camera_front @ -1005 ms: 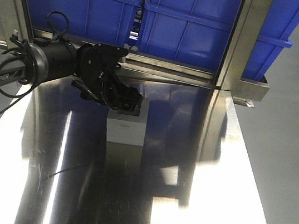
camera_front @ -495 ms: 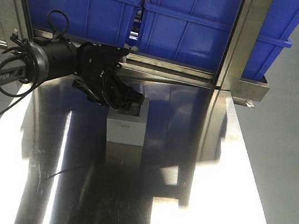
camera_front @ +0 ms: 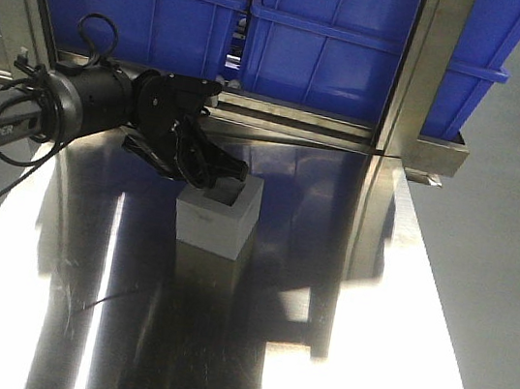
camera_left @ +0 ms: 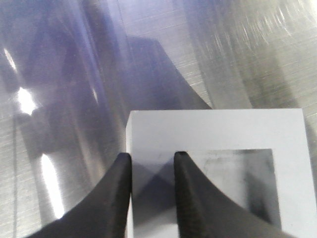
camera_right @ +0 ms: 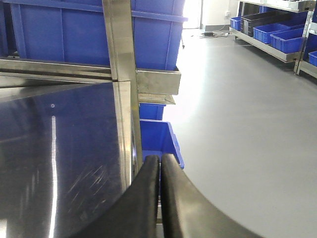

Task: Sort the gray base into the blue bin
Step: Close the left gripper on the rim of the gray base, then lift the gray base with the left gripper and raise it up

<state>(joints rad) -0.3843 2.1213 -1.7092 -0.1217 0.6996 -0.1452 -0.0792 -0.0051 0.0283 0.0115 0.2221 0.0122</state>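
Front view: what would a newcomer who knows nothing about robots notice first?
A gray cube stands out in the middle of a mirror-bright steel table, its square recess facing up. A black arm reaches in from the picture's left, its left tool pinching one wall of the cube. Behind them, bright blue bins line the back.

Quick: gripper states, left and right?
Left gripper: closed on the gray base, pinching its wall.
Right gripper: closed, holding nothing.
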